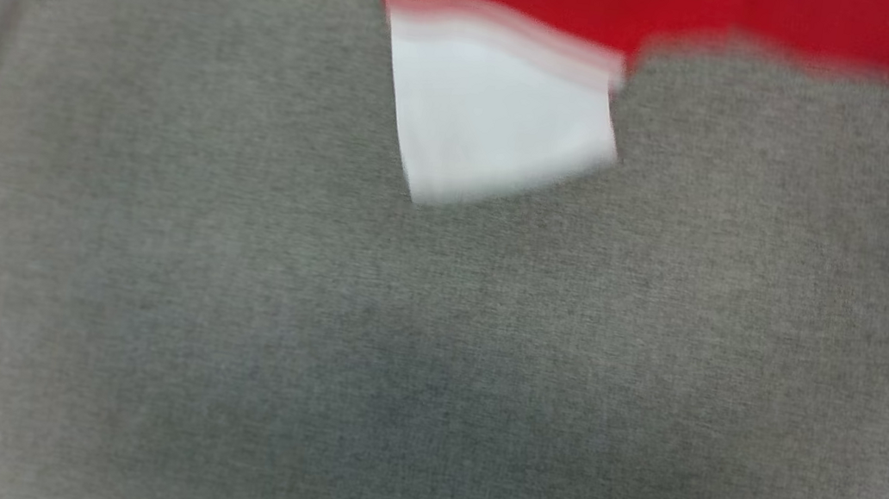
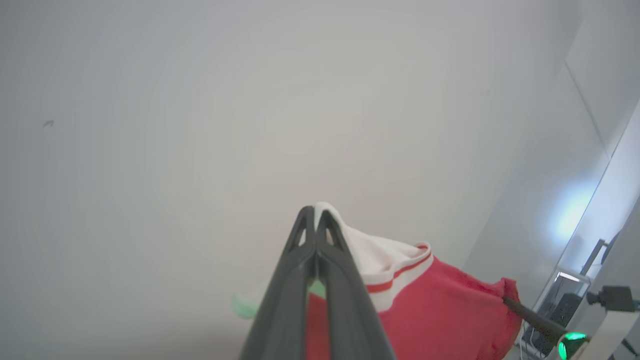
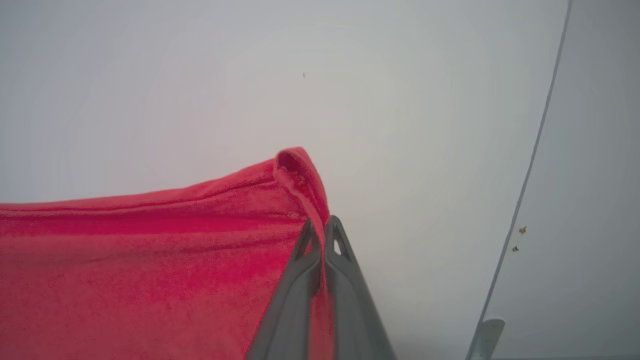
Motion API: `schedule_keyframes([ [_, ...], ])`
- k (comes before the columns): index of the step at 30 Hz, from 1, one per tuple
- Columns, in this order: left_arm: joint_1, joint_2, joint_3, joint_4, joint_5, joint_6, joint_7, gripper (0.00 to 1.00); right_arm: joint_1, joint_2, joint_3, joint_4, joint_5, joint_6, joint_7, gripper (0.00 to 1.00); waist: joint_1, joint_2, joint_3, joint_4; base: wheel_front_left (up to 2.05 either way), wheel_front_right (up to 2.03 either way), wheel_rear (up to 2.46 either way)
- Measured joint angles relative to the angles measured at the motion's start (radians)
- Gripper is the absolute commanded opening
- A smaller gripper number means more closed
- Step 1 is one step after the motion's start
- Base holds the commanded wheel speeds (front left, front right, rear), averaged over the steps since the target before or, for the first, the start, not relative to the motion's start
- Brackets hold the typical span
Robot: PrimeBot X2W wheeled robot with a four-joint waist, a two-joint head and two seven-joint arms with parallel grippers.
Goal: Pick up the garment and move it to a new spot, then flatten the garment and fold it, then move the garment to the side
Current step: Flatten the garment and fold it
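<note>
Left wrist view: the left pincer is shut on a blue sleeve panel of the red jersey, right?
The sleeve panel of the red jersey is white, not blue, as the left wrist view shows; the left pincer is indeed shut on it.

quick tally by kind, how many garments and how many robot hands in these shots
garment: 1
hands: 2 (left hand and right hand, each shut on the garment)
total: 3
</note>
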Motion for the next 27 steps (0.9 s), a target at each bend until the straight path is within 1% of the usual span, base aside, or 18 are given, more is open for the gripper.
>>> schedule_keyframes([
  [3, -0.114, -0.03, 0.078, 0.041, -0.044, 0.0, -0.019, 0.0, -0.081, 0.049, -0.054, 0.058, -0.011, 0.0, -0.081, 0.0, -0.0001, -0.0001, 0.02, -0.017, 0.0, 0.0, 0.0],
  [5, -0.158, -0.04, 0.099, 0.035, -0.043, 0.0, -0.025, 0.0, -0.12, 0.061, -0.075, 0.092, -0.03, 0.0, -0.129, 0.0, 0.0, -0.0001, 0.029, -0.026, 0.0, 0.0, 0.0],
  [7, -0.155, -0.053, 0.105, 0.014, -0.049, 0.0, -0.028, 0.0, -0.129, 0.063, -0.079, 0.126, -0.04, 0.0, -0.144, 0.0, 0.0, 0.0, 0.034, -0.031, 0.0, 0.0, 0.0],
  [9, -0.121, -0.053, 0.091, -0.017, -0.05, 0.0, -0.029, 0.0, -0.117, 0.07, -0.068, 0.148, -0.042, 0.0, -0.146, 0.0, -0.0001, 0.0, 0.034, -0.029, 0.0, 0.0, 0.0],
  [13, 0.034, -0.024, 0.049, -0.077, -0.061, 0.0, -0.03, 0.0, -0.029, 0.082, -0.027, 0.147, -0.024, 0.0, -0.145, 0.0, 0.0, 0.0, 0.03, -0.022, 0.0, 0.0, 0.0],
  [17, 0.223, 0.002, 0.01, -0.189, -0.129, 0.0, -0.031, 0.0, 0.121, 0.076, 0.028, 0.106, 0.032, 0.0, -0.125, 0.0, 0.0, 0.0, 0.024, -0.018, 0.0, 0.0, 0.0],
  [19, 0.328, 0.016, -0.017, -0.287, -0.186, 0.0, -0.021, 0.0, 0.202, 0.063, 0.063, 0.068, 0.059, 0.0, -0.113, 0.0, 0.0, 0.0, 0.02, -0.019, 0.0, 0.0, 0.0],
  [22, 0.476, 0.067, -0.051, -0.411, -0.218, 0.0, -0.017, 0.0, 0.339, 0.044, 0.112, 0.001, 0.104, 0.0, -0.096, 0.0, 0.0, 0.0, 0.016, -0.024, 0.0, 0.0, 0.0],
  [25, 0.604, 0.109, -0.05, -0.499, -0.22, 0.001, -0.026, 0.0, 0.471, 0.025, 0.135, -0.077, 0.169, 0.0, -0.082, 0.0, 0.0, 0.0, 0.002, -0.029, 0.0, 0.0, 0.0],
  [27, 0.684, 0.126, -0.061, -0.537, -0.191, 0.001, -0.029, 0.0, 0.556, 0.003, 0.142, -0.128, 0.211, 0.0, -0.07, 0.0, 0.0, 0.0, -0.011, -0.032, 0.0, 0.0, 0.0],
])
